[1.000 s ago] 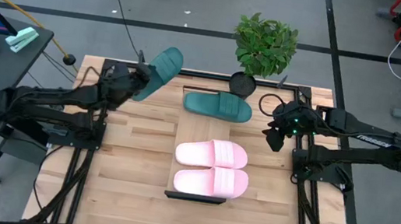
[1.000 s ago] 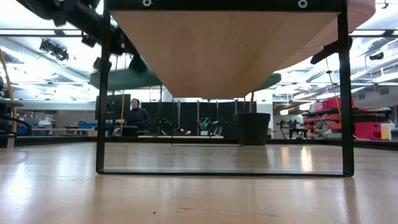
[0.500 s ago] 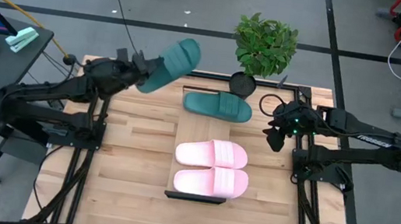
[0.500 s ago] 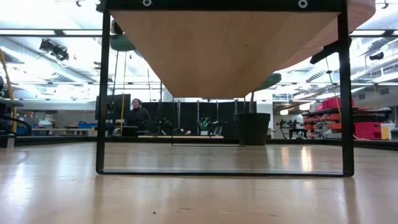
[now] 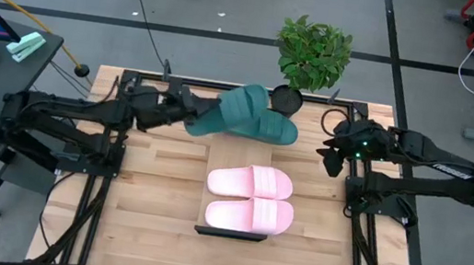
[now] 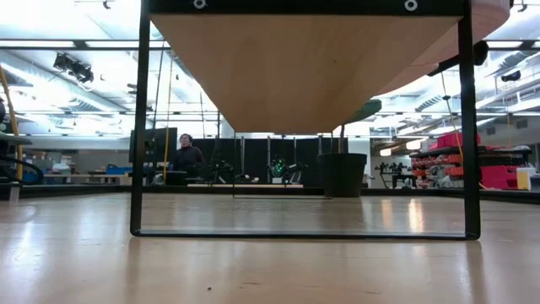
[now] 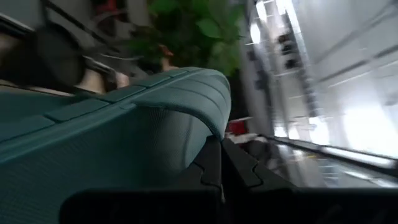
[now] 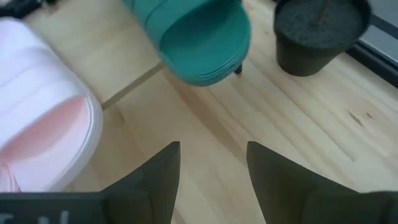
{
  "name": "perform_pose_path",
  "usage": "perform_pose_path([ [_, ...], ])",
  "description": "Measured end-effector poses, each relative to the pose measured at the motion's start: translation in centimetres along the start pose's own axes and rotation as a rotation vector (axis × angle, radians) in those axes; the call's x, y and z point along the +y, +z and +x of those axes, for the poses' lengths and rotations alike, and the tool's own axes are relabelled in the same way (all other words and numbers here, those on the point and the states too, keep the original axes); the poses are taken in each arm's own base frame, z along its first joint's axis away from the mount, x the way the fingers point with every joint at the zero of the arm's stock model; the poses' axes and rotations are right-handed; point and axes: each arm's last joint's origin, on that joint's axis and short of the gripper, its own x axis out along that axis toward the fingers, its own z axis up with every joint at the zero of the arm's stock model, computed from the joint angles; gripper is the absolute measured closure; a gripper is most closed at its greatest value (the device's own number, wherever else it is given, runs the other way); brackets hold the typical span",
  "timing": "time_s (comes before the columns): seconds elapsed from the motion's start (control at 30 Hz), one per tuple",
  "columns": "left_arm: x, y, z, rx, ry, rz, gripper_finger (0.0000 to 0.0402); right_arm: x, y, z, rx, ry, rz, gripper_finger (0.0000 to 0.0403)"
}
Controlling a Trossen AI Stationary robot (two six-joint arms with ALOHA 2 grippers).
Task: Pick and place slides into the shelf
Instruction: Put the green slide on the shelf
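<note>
My left gripper (image 5: 191,114) (image 7: 219,149) is shut on a dark teal slide (image 5: 232,111) (image 7: 112,130), held over the far end of the shelf (image 5: 215,157). That slide overlaps the second teal slide (image 5: 267,128) (image 8: 199,37), which lies flat on the shelf's far end. Two light pink slides (image 5: 250,182) (image 5: 250,214) lie sole-down side by side on the shelf's near half. My right gripper (image 5: 330,155) (image 8: 211,180) hovers open to the right of the shelf, touching nothing. The low view shows the shelf's underside (image 6: 304,67) and legs. My left gripper pinches the held teal slide between its two fingers by the edge of its strap. The fingers come roughly level from the table's left. The slide juts out beyond them toward the right; whether it touches the other teal slide, I cannot tell.
A potted plant (image 5: 311,55) in a dark pot (image 5: 286,98) (image 8: 317,31) stands at the table's far edge, just behind the shelf's far end. Bare plank tabletop (image 5: 155,186) lies left and right of the shelf. A black frame rims the table.
My left gripper has carried the teal slide from above the table's far-left part toward the right and up, over the shelf's far end. The slide, earlier pointing toward the far edge, now lies nearly level, overlapping the other teal slide.
</note>
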Motion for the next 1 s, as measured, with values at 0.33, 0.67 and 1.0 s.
perform_pose_path([
  [0.33, 0.9, -2.4, 2.5, 0.111, -0.106, -0.091, 0.0401, -0.4, -0.2, -1.1, -0.077, -0.013, 0.103, 0.0209],
  [0.67, -0.1, -3.4, 5.4, 0.233, -0.115, -0.047, 0.0401, 0.1, 0.6, -1.8, -0.162, 0.135, 0.360, 0.0209],
  [1.0, 1.7, -4.4, 8.3, 0.322, 0.012, -0.093, 0.0401, -0.3, 0.2, -3.0, -0.199, 0.170, 0.483, 0.0209],
])
